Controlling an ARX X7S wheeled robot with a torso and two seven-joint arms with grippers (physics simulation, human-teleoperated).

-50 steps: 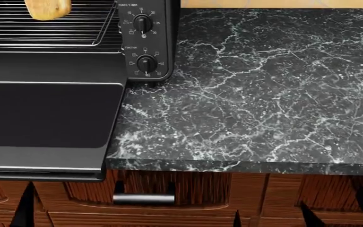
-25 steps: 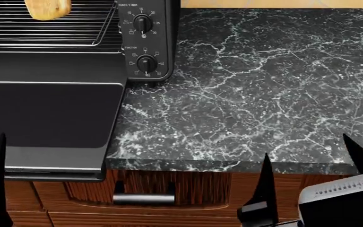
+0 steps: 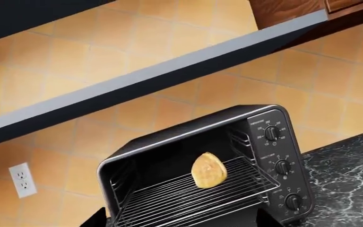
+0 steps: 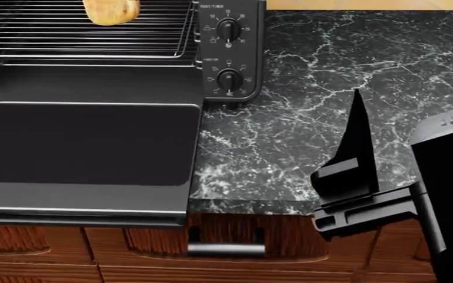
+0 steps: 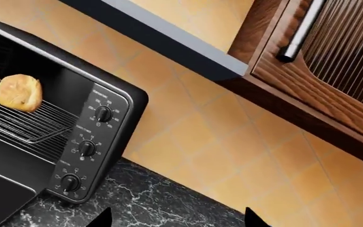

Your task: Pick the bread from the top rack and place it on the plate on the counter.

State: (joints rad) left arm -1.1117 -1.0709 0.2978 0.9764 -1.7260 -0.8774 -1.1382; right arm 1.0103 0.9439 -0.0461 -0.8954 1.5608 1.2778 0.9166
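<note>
Since a moment ago my view has swung left and my right end effector (image 4: 358,147) has risen over the bench (image 4: 321,88), fingers spread apart. My left end effector (image 3: 175,218) shows only two separated tips, also apart. The bread (image 4: 111,11) sits on the top rack (image 4: 77,35) inside the open oven (image 3: 257,142).
</note>
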